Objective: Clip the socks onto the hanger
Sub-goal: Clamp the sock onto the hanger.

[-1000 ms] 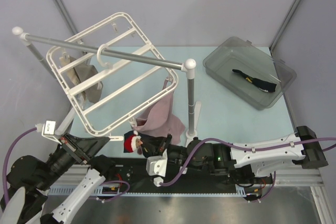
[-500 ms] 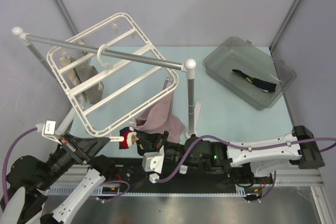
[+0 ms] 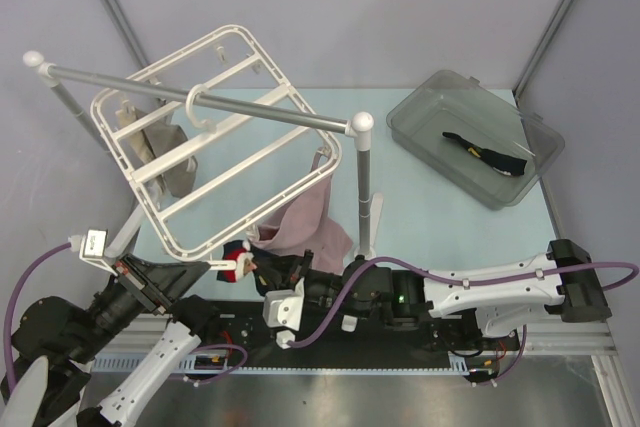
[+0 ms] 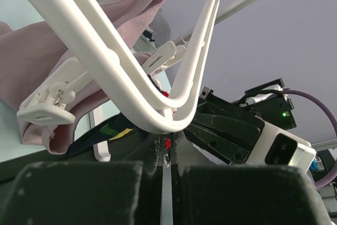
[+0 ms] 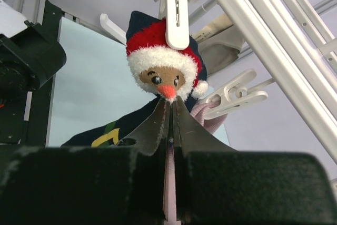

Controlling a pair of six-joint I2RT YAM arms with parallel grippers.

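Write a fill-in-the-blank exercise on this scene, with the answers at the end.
1. The right fingers pinch a sock whose patch shows a ___ face.
2. The other sock lies in the grey bin on the ___ side of the table.
3. Beside the pinched sock, a ___ cloth hangs from the hanger.
Answers: Santa; right; pink.
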